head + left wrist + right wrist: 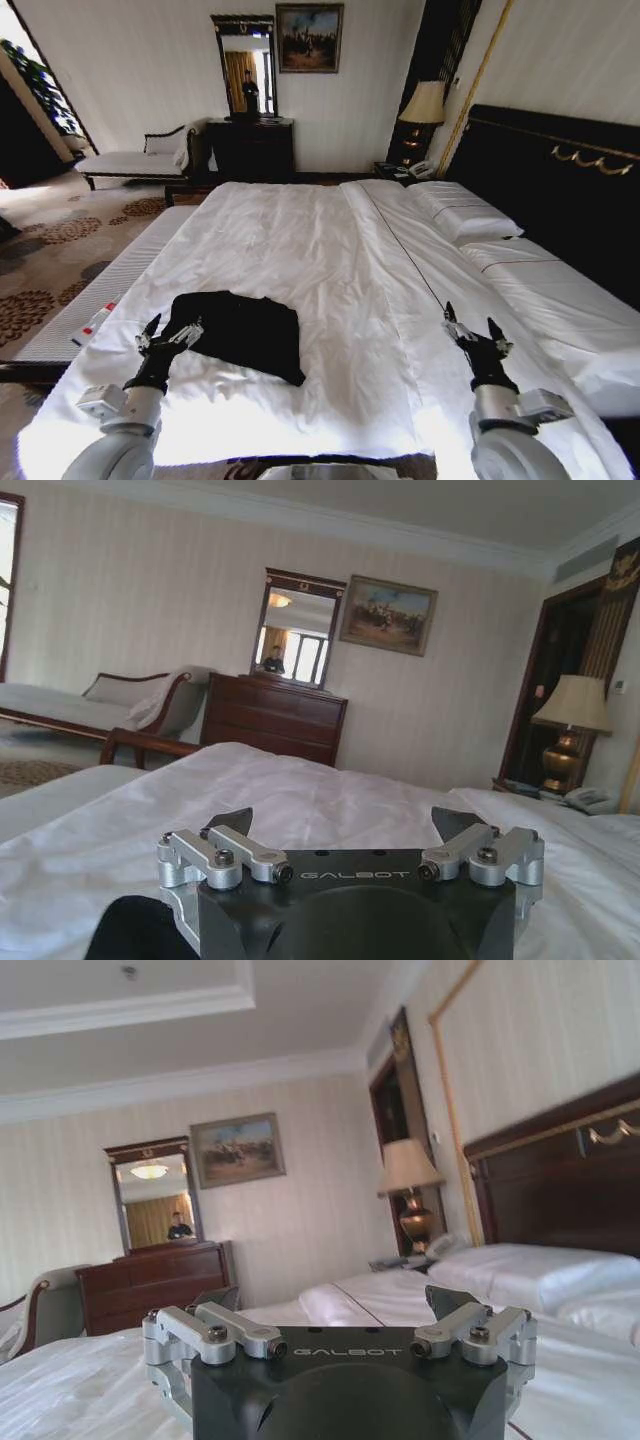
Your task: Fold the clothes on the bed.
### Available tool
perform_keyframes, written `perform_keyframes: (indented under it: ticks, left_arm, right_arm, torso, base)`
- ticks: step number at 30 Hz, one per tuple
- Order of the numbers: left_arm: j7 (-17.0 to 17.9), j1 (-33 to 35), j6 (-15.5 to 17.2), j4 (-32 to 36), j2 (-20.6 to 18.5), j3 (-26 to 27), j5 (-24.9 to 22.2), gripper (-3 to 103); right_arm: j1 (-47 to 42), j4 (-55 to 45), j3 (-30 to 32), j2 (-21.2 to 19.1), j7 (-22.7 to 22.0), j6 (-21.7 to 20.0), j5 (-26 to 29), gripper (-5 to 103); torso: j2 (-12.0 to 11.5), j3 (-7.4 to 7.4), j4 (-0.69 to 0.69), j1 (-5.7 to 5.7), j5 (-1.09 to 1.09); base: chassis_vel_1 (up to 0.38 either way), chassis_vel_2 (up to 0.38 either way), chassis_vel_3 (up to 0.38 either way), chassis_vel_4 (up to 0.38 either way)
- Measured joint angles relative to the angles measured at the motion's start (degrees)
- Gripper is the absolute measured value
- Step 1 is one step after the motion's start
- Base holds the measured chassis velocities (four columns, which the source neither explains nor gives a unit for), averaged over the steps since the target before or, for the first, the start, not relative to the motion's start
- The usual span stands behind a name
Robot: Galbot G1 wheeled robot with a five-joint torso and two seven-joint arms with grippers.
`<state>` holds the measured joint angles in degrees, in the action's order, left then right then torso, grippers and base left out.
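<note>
The clothes [240, 332], a black shirt, lie partly folded on the white duvet of the bed [300, 250], near its front left edge. A dark corner of the clothes [135, 930] shows beside the left gripper's body in the left wrist view. My left gripper [168, 333] hovers open at the shirt's left edge. Over bare duvet on the bed's right side my right gripper [472, 329] is held open, well apart from the shirt. The wrist views show the left gripper [345, 825] and the right gripper [335, 1302] with fingers spread and nothing between them.
Pillows [465, 212] and a dark headboard [560, 190] line the bed's right side. A dark dresser [252, 148] with a mirror, a chaise bench [135, 160] and a lamp [424, 105] stand by the far wall. Patterned carpet [50, 250] lies to the left.
</note>
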<state>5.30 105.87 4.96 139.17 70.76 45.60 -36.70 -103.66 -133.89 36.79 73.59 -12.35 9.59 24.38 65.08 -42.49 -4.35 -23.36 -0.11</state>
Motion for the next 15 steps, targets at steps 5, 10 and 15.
perform_keyframes:
  ticks: [5, 10, 15]
  left_arm:
    - [-3.44, -1.2, -1.28, -1.08, 4.37, -2.22, 1.17, 100]
    - [-6.16, -1.73, -2.0, 0.57, 6.63, -1.59, 1.09, 100]
    - [-7.48, -2.8, -2.69, 0.92, 7.01, -0.58, 4.78, 100]
  right_arm:
    - [2.62, 4.22, -2.93, -3.26, -3.07, 3.58, -10.92, 100]
    - [6.64, 5.15, -1.58, -10.44, -8.95, 4.22, -14.42, 100]
    - [9.62, 9.03, 0.64, -18.77, -35.39, -2.58, -24.33, 100]
  torso:
    - [0.0, 0.0, 0.02, 0.0, 0.01]
    - [0.0, 0.0, 0.04, 0.0, 0.02]
    - [0.0, 0.0, 0.0, 0.0, 0.01]
  base:
    - [0.0, 0.0, 0.0, 0.0]
    - [0.0, 0.0, 0.0, 0.0]
    - [0.0, 0.0, 0.0, 0.0]
